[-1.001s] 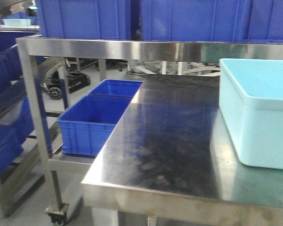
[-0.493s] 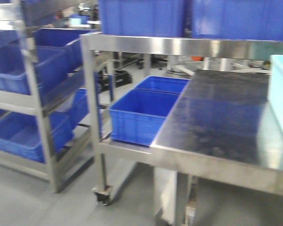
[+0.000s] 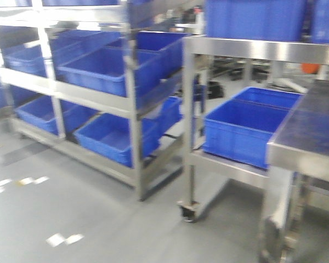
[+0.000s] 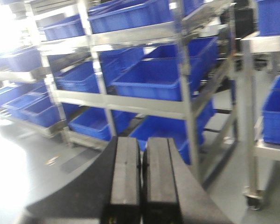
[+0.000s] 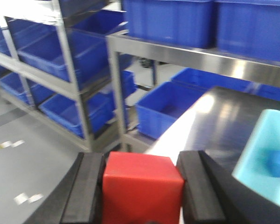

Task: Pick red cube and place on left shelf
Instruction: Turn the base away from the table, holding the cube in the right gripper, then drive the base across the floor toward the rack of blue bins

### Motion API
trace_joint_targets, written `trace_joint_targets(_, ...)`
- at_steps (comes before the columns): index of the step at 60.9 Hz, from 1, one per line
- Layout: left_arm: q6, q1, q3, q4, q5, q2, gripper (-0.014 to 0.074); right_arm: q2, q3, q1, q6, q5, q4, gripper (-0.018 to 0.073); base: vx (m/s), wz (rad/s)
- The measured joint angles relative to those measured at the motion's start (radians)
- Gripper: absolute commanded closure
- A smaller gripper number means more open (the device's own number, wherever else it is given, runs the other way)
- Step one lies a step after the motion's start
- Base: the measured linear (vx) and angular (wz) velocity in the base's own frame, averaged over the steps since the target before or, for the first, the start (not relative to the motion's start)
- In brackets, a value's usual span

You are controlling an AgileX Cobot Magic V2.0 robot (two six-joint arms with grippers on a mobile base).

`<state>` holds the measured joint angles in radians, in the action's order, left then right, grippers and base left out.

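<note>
Firmly clamped between the pads of my right claw, the cube sits lifted off the table, secure for carrying to the shelf ahead at left, while my left claw hangs pressed together, empty and unneeded.

Likely a warehouse: steel racks of blue crates

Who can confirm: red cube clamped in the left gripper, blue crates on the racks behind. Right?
Not quite. The red cube is clamped in the right gripper, not the left, as the right wrist view shows; the left gripper is shut on nothing. The blue crates on the racks are as you say.
</note>
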<state>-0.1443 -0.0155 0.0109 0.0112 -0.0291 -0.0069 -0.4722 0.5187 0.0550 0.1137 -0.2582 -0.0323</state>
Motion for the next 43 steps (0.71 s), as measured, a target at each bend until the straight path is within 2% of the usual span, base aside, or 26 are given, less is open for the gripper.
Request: trace_joint_targets(43,0.0,0.0,0.0,0.0,0.0,0.0,0.0491,0.0,0.0,0.0,0.0,0.0,0.0,0.0502,-0.18,0.55)
